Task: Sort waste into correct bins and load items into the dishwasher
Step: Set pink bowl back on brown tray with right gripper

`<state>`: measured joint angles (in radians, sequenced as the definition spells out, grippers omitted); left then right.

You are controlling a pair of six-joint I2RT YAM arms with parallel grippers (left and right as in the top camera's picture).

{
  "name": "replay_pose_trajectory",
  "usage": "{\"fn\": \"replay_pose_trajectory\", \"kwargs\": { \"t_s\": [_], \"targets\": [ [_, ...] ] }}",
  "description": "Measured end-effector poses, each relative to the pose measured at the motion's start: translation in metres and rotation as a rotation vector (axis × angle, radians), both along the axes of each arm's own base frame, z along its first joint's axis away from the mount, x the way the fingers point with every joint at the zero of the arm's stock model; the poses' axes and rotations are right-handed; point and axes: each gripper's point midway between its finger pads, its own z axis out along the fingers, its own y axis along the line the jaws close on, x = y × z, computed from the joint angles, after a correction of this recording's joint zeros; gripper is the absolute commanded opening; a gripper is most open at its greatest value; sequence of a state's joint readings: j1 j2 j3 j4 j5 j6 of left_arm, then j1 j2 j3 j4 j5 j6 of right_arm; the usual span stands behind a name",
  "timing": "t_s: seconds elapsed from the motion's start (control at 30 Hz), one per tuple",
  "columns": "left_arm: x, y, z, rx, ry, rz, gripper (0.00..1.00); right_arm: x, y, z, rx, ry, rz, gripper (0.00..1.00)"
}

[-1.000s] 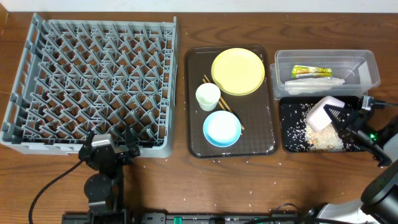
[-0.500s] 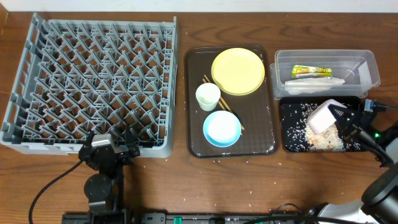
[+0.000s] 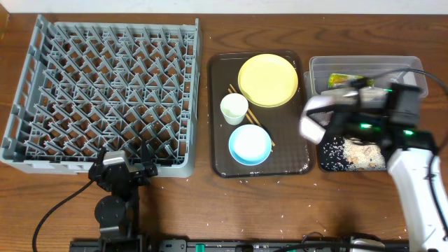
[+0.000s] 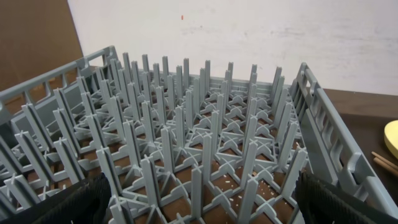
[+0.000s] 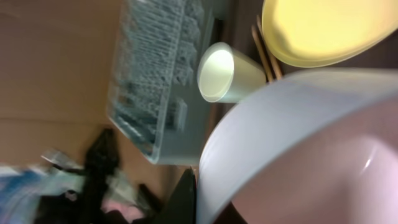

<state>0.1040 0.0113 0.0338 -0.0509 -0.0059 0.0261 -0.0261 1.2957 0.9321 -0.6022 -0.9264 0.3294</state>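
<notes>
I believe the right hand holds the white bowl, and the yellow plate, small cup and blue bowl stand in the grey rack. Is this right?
One thing is wrong. The right hand holds the white bowl, but the yellow plate, small cup and blue bowl stand on the dark brown tray, not in the grey rack. The overhead view shows this.

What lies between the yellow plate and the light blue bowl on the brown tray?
The small white cup and the wooden chopsticks lie there, as the overhead view shows.
</notes>
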Motion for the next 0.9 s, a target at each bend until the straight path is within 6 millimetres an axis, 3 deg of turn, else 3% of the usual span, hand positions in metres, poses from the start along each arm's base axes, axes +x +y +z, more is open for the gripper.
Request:
{"fn": "replay_pose_trajectory", "kwargs": {
  "t_s": [0.1, 0.2, 0.57, 0.67, 0.8, 0.9],
  "targets": [
    [0.000, 0.000, 0.000, 0.000, 0.000, 0.000, 0.96, -0.015, 0.035, -0.022, -0.170, 0.018, 0.075, 0.01],
    [0.000, 0.000, 0.000, 0.000, 0.000, 0.000, 0.96, -0.026, 0.049, -0.057, -0.408, 0.036, 0.089, 0.01],
    [0.000, 0.000, 0.000, 0.000, 0.000, 0.000, 0.96, -0.022, 0.033, -0.136, -0.716, 0.159, 0.076, 0.01],
    [0.000, 0.000, 0.000, 0.000, 0.000, 0.000, 0.96, -0.023, 0.031, -0.147, -0.735, 0.188, 0.084, 0.02],
    [0.000, 0.000, 0.000, 0.000, 0.000, 0.000, 0.96, -0.024, 0.030, -0.152, -0.744, 0.203, 0.087, 0.25],
    [0.000, 0.000, 0.000, 0.000, 0.000, 0.000, 0.96, -0.024, 0.031, -0.152, -0.742, 0.201, 0.087, 0.31]
  ]
}}
